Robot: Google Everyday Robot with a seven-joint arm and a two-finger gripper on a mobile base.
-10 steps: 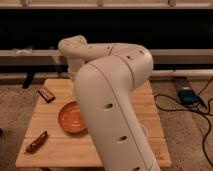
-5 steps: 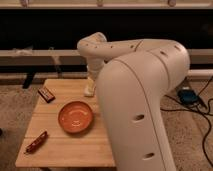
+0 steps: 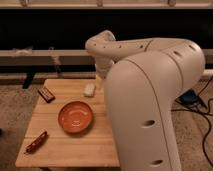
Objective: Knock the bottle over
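Arm farther right now, jaws just beside bottle, openness unclear; orange bowl empty.

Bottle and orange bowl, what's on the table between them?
Nothing: the camera view shows only bare table between the bottle and the bowl. The gripper hangs by the bottle, at the table's far edge.

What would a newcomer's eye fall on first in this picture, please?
The big white arm fills the right side, hiding much of the table. Its gripper hangs at the table's back edge, beside the small bottle. An orange bowl sits mid-table.
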